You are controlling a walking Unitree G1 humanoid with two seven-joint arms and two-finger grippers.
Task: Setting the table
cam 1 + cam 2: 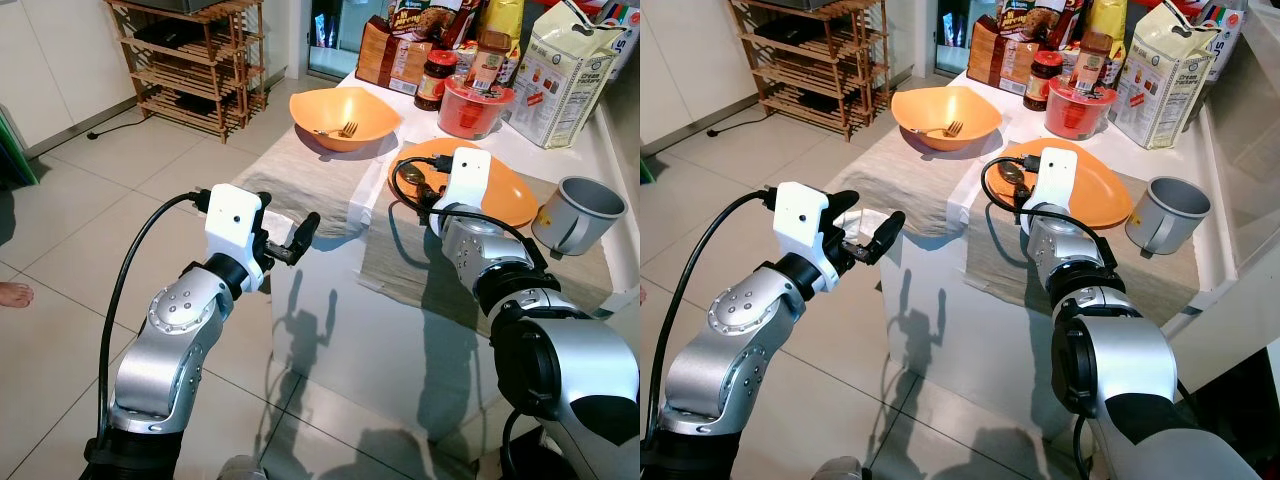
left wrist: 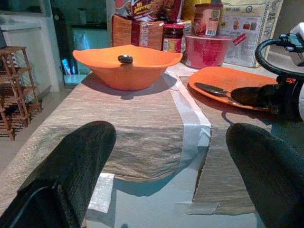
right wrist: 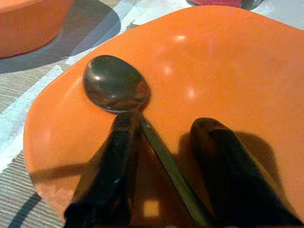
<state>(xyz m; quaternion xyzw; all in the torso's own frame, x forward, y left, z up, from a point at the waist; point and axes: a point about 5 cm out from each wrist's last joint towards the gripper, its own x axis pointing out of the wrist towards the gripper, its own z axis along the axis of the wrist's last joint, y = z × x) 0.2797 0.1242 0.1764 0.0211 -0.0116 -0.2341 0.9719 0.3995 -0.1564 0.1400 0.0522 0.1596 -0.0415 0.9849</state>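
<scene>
An orange plate (image 1: 512,193) lies on a beige runner (image 1: 400,255) at the table's near right. On the plate rests a dark metal spoon (image 3: 115,86). My right gripper (image 3: 165,124) hovers low over the plate, open, its fingers straddling the spoon's handle; one finger (image 3: 114,161) touches the handle near the bowl of the spoon. An orange bowl (image 1: 345,118) with a fork (image 1: 343,129) in it stands farther back on the left runner (image 2: 128,128). Off the table's front edge, my left gripper (image 2: 171,133) is open and holds nothing.
A grey mug (image 1: 587,210) stands upright at the right edge. A red tub (image 1: 475,108), jars and food packets (image 1: 568,75) crowd the back of the table. A wooden shelf (image 1: 190,60) stands at the far left. A person's foot (image 1: 12,293) shows on the tiled floor.
</scene>
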